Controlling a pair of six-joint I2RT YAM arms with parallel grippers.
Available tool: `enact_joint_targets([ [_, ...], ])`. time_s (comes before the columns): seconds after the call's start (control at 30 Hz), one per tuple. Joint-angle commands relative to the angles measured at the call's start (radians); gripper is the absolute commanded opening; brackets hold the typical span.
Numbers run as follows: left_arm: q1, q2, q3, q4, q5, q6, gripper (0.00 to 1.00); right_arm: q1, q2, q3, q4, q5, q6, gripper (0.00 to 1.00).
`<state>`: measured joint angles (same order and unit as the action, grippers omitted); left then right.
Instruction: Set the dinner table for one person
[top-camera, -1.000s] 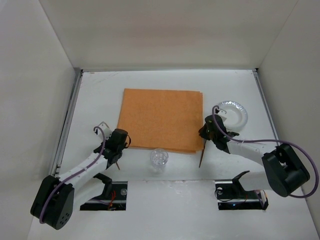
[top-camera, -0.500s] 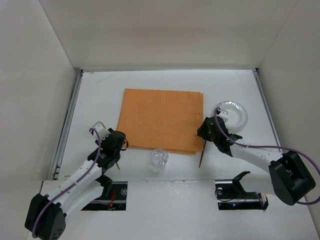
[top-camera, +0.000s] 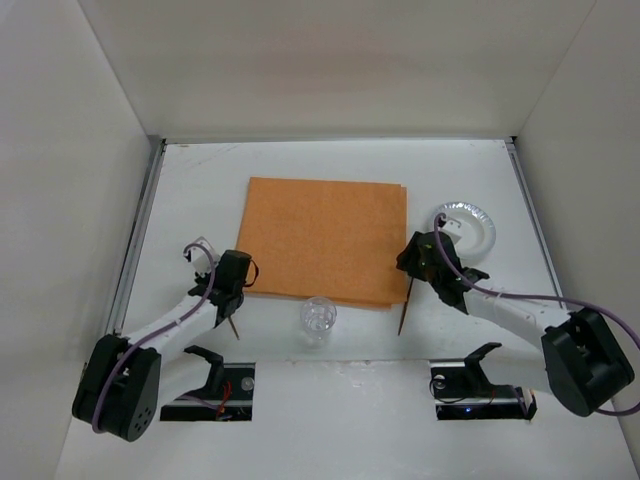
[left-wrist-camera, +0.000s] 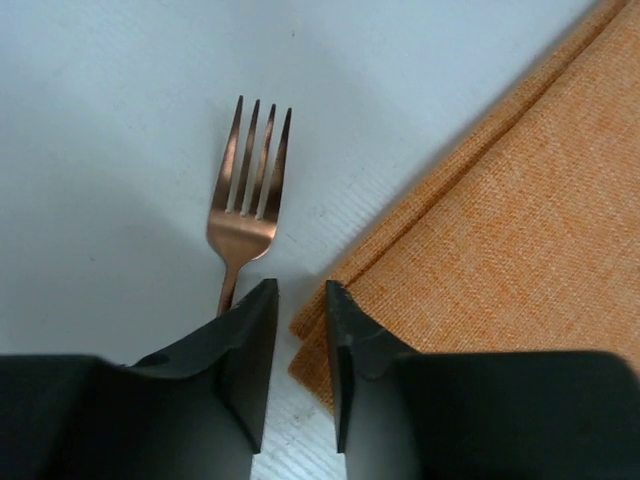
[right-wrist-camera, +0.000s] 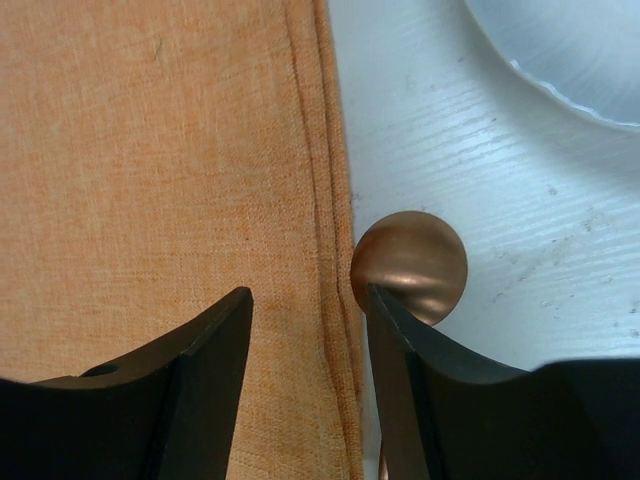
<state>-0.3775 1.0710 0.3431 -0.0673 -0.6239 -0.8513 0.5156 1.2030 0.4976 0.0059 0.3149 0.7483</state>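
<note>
The dinner table (top-camera: 200, 180) is a white surface with an orange mat (top-camera: 320, 240) laid on its middle. A copper fork (left-wrist-camera: 248, 190) lies on the table just left of the mat's (left-wrist-camera: 500, 230) near corner; its handle (top-camera: 234, 325) shows below my left gripper (top-camera: 238, 288). That gripper (left-wrist-camera: 300, 300) hovers over the mat corner, jaws narrowly apart and empty. A copper spoon (right-wrist-camera: 410, 262) lies beside the mat's (right-wrist-camera: 170, 160) right edge, handle (top-camera: 404, 308) toward me. My right gripper (top-camera: 418, 262) (right-wrist-camera: 305, 300) stands open above the mat edge, one finger over the spoon's neck.
A white plate (top-camera: 465, 228) (right-wrist-camera: 570, 50) sits right of the mat, just beyond the spoon. A clear glass (top-camera: 318, 318) stands on the table in front of the mat's near edge, between the two arms. White walls enclose the table on three sides.
The right gripper was shut a second ago and has opened; fork and spoon lie on the table. The left jaws have since narrowed again, and the left arm's elbow has swung.
</note>
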Motion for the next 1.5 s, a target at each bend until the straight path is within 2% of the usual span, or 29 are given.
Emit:
enact_joint_targets([
  [0.0,-0.007,0.007,0.022,0.06,0.046,0.014,0.19,-0.022,-0.062,-0.001,0.012,0.018,-0.006,0.59],
  [0.03,-0.019,0.007,0.02,0.055,0.05,0.012,0.18,-0.025,-0.072,0.001,0.009,0.019,-0.006,0.62],
  [0.33,-0.125,-0.054,-0.03,-0.034,0.035,-0.104,0.11,-0.047,-0.099,0.028,0.009,0.019,-0.023,0.63],
  [0.47,-0.133,-0.117,-0.018,-0.106,0.027,-0.118,0.1,-0.05,-0.082,0.033,0.023,0.015,-0.015,0.65],
  [0.53,-0.131,-0.141,-0.012,-0.121,0.016,-0.104,0.15,-0.047,-0.072,0.036,0.023,0.012,-0.017,0.67],
  [0.63,-0.102,-0.19,0.022,-0.15,-0.025,-0.059,0.31,-0.047,-0.089,0.024,0.031,0.015,-0.004,0.68],
  [0.77,-0.106,-0.258,0.077,-0.134,-0.097,0.02,0.43,-0.044,-0.141,0.009,0.035,0.021,0.002,0.59],
  [0.87,-0.114,-0.278,0.122,-0.08,-0.138,0.084,0.47,-0.041,-0.204,-0.004,0.043,0.019,0.017,0.39],
  [0.9,-0.117,-0.281,0.129,-0.027,-0.143,0.115,0.47,-0.041,-0.226,-0.007,0.049,0.023,0.013,0.3],
  [0.97,-0.114,-0.278,0.123,0.099,-0.131,0.155,0.48,-0.041,-0.273,-0.024,0.068,0.023,0.013,0.2],
  [1.07,-0.117,-0.235,0.102,0.28,-0.088,0.169,0.48,-0.077,-0.322,-0.037,0.06,0.035,0.04,0.19],
  [1.1,-0.12,-0.206,0.096,0.338,-0.065,0.17,0.48,-0.113,-0.332,-0.037,0.042,0.044,0.051,0.23],
  [1.2,-0.123,-0.1,0.091,0.469,-0.008,0.163,0.47,-0.218,-0.344,-0.045,0.003,0.064,0.088,0.46],
  [1.33,-0.126,-0.007,0.057,0.599,0.03,0.149,0.47,-0.364,-0.313,-0.053,0.0,0.062,0.095,0.67],
  [1.4,-0.131,0.021,0.025,0.655,0.033,0.133,0.47,-0.444,-0.266,-0.056,0.006,0.064,0.098,0.73],
  [1.47,-0.134,0.04,-0.001,0.69,0.035,0.127,0.47,-0.513,-0.211,-0.056,0.011,0.066,0.102,0.74],
])
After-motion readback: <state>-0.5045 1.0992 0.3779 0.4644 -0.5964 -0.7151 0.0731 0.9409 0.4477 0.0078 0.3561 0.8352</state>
